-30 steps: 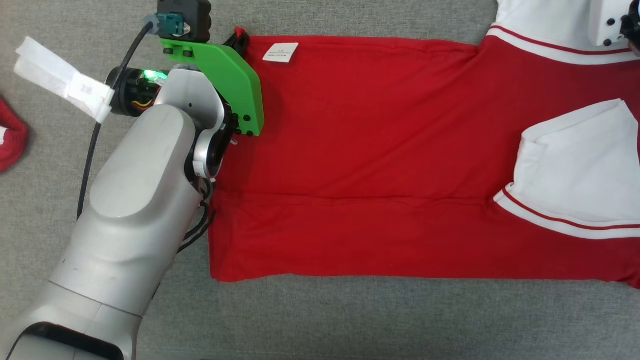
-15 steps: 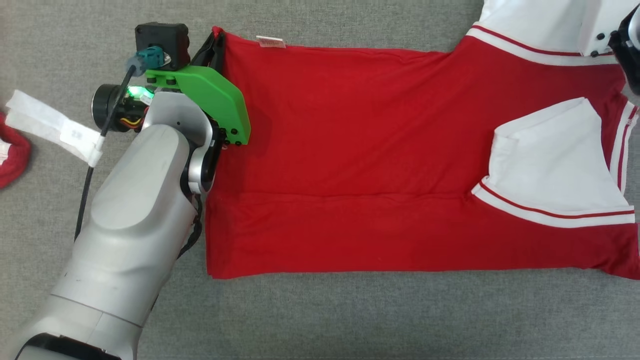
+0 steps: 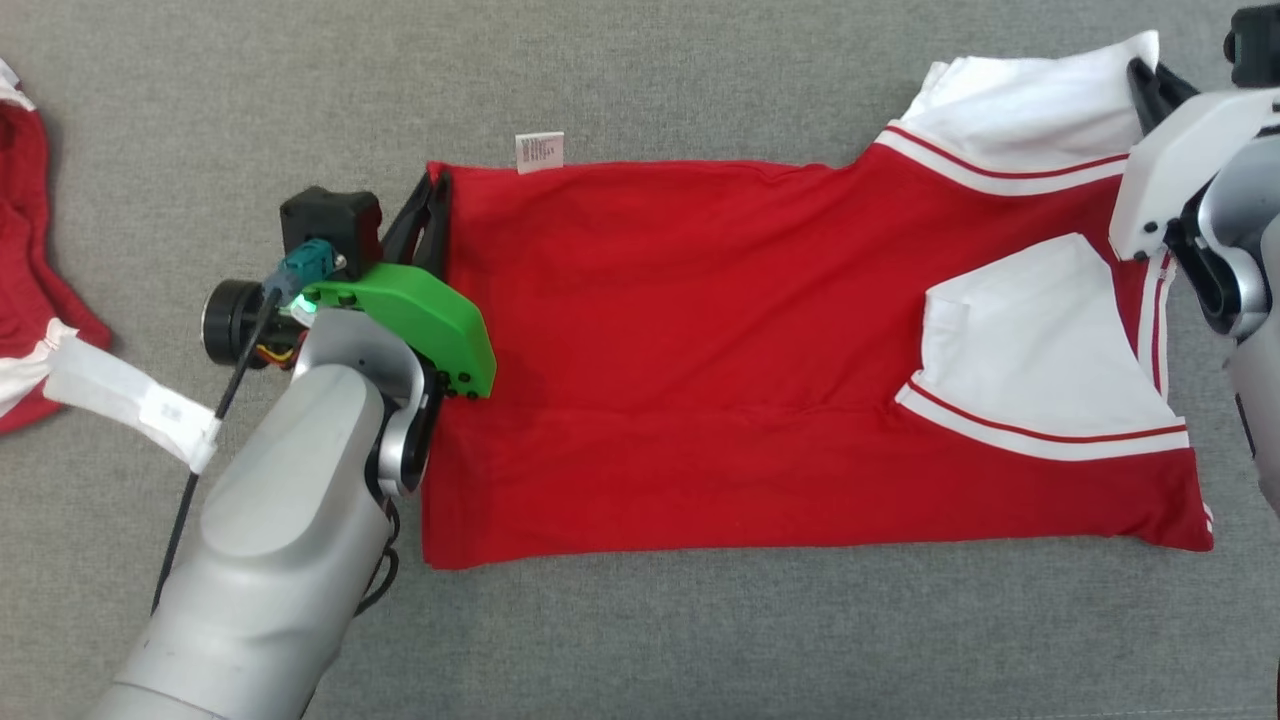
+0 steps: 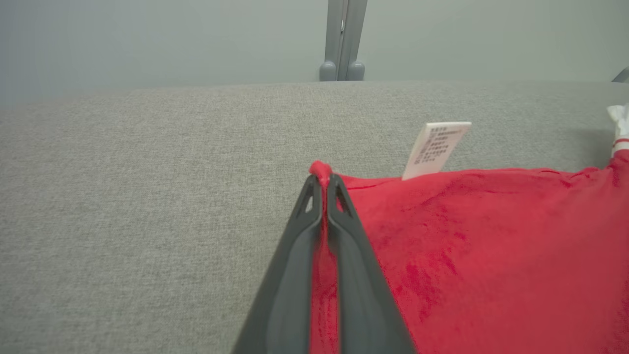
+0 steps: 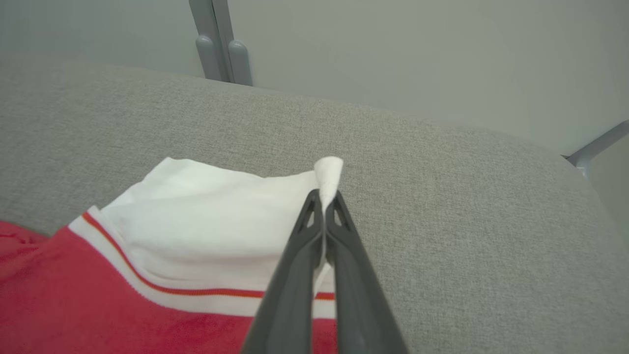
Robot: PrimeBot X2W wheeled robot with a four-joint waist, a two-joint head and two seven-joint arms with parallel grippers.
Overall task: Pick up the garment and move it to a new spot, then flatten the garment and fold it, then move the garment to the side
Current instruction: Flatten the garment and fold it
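Two grippers pinch the red garment (image 3: pixel 700 350) on grey cloth (image 3: pixel 640 640).
Head view: left gripper (image 3: pixel 437 182) clamps its corner just left of the care label (image 3: pixel 540 152); right gripper (image 3: pixel 1140 72) far right of it. Left wrist view: fingers (image 4: pixel 344 255) pressed together on red fabric beside the label. Right wrist view: white sleeve (image 5: pixel 221 216) tip pinched.

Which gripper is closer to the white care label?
Left. The left gripper pinches the garment beside the label; the right gripper holds the far white sleeve.
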